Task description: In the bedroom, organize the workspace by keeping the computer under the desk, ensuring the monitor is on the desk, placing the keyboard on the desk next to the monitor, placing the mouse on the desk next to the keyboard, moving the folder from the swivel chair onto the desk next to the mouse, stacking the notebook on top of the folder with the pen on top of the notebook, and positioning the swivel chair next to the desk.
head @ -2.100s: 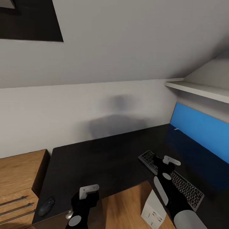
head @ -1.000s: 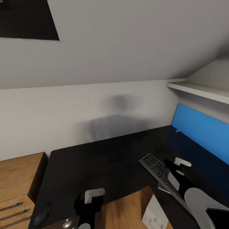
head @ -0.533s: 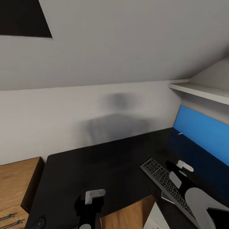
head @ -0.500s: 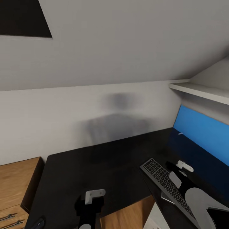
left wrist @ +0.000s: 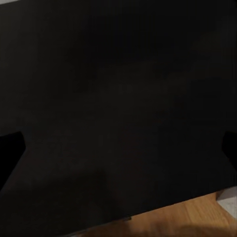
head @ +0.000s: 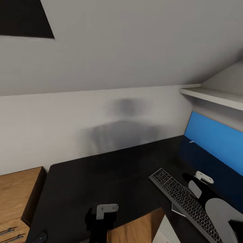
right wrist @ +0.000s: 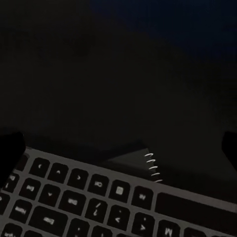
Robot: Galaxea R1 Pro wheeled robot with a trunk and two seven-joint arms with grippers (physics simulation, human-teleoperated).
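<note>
The black desk (head: 111,172) spreads below me. On its right wing lies the black keyboard (head: 184,199), with the corner of a thin spiral-bound notebook (right wrist: 132,159) sticking out from under its edge. My right gripper (head: 191,179) hovers open over the bare desktop just beyond the keyboard (right wrist: 89,197), fingers wide apart. Over the desk's front edge my left gripper (head: 101,216) also hangs open, holding nothing. The mouse (head: 40,237) peeks in at the lower left corner. A short white stick, apparently the pen (head: 191,141), lies at the foot of the blue panel.
A blue wall panel (head: 216,141) backs the right wing, under a white shelf (head: 212,96). The low oak drawer unit (head: 17,197) stands left of the desk. The pale computer case (head: 161,235) shows under the desk, beside wood floor (head: 135,227). A sloped wall rises ahead.
The camera has turned, so the scene slid down and the mouse nearly left the picture. My right gripper drew back off the keyboard to its far side. The left gripper barely moved.
</note>
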